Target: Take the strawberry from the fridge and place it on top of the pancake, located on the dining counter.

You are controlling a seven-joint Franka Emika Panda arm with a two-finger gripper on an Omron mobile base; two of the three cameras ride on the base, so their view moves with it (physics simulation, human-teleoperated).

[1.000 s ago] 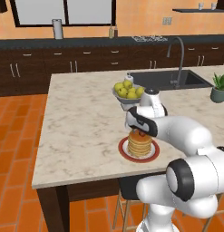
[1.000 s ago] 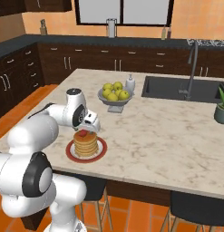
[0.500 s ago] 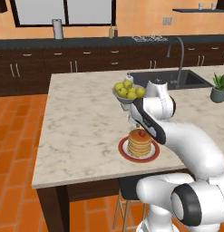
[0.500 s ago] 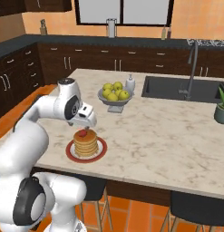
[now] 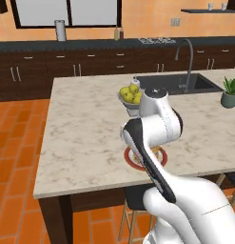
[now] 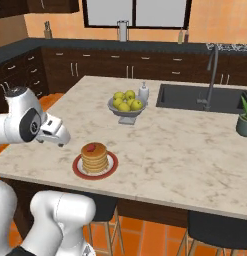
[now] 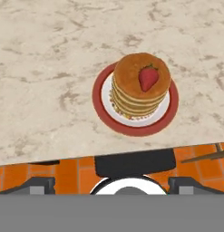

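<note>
Gripper (image 6: 62,142) of mine hangs out past the near edge of the dining counter (image 6: 205,165), to the left of the plate (image 6: 80,170) and apart from it, holding nothing. Its jaws are parted, since the finger tips show wide apart at the bottom of my hand view.

On top of the pancake (image 7: 140,86) lies the strawberry (image 7: 148,77), slightly off-centre on the stack. The pancake sits in the middle of the red-rimmed plate, near the counter's front edge. Further back on the beige marbled top, a bowl of yellow fruits (image 6: 127,102) stands with a small white bottle (image 6: 143,92) just beside it. Beyond those, the dark sink (image 6: 197,97) is set into the stone, and a potted plant (image 6: 244,118) stands at the far right.
</note>
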